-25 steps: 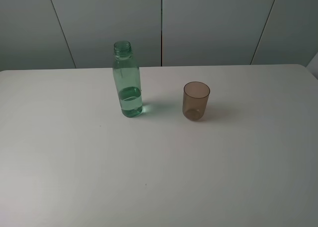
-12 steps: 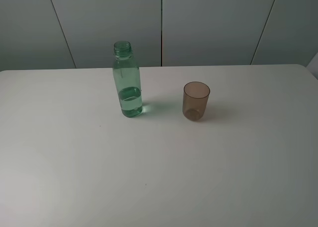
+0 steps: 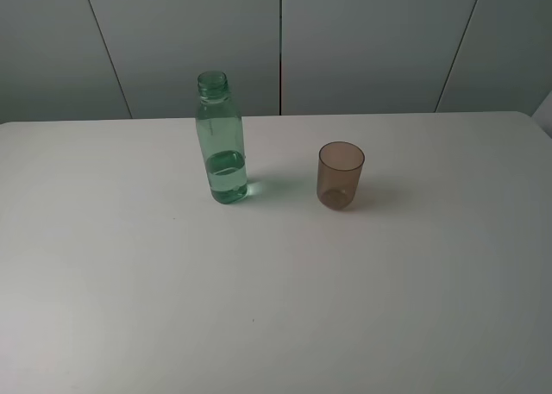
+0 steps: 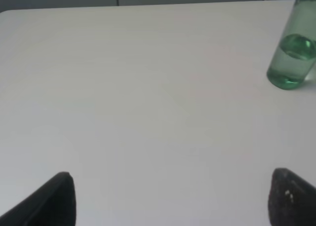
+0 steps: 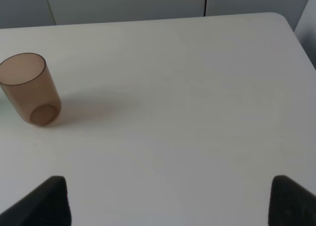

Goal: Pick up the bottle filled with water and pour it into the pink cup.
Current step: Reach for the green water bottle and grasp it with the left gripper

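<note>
While L claw [image 4: 173, 186], R claw [image 5: 168, 186] gape wide — bottle [image 3: 222, 144] stands near pink cup [image 3: 340, 176].

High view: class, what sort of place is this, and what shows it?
Probably a lab or test bench, not a home: a bare white table, plain grey wall panels behind it, and only a bottle and a cup set out.
</note>
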### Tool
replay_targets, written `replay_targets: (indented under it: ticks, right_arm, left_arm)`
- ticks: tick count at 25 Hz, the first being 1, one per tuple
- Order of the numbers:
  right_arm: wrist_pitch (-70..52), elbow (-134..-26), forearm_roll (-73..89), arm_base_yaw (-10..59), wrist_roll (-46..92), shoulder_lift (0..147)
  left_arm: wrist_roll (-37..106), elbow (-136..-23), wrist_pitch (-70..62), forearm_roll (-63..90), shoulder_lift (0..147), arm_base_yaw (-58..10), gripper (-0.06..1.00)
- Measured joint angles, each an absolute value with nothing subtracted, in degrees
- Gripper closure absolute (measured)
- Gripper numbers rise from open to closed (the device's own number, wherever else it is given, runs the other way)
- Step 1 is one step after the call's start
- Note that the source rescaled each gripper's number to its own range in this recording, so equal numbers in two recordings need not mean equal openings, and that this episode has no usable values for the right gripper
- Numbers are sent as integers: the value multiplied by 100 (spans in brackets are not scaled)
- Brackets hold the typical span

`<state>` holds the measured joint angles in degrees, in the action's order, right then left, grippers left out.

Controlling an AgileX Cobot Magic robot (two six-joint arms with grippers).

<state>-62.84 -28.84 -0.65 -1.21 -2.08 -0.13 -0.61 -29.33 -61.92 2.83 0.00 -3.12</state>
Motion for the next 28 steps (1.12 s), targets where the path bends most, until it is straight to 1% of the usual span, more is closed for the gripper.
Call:
replay_targets:
  ticks: [2,5,8,13,21,24,28]
  right_arm:
    - [-6284,-2884,-65,-121,-208,-13]
    - [-6284,-2884,-65,-121,-208,-13]
    - [-6284,-2884,-65,-121,-208,-13]
    - [-6284,-2884,-65,-121,-208,-13]
    - [-6284,-2884,-65,-121,-208,-13]
    - [-6284,-2884,-65,-121,-208,-13]
    - [-6284,-2884,-65,-121,-208,-13]
  left_arm:
    - [82,-2933,-6176,475,21,-312,-6]
    - [179,-3122,-5914,920,445,-312,-6]
    - [502,-3480,-5518,1326,1173,-312,-6]
    - [1080,-3944,-5005,1478,2477,-312,-6]
    - [1824,-4028,-4270,1927,4135,-326,-6]
    - [1958,-4028,-3987,1940,4648,-609,-6]
    - [2064,-4028,-3541,1940,5336,-1455,-6]
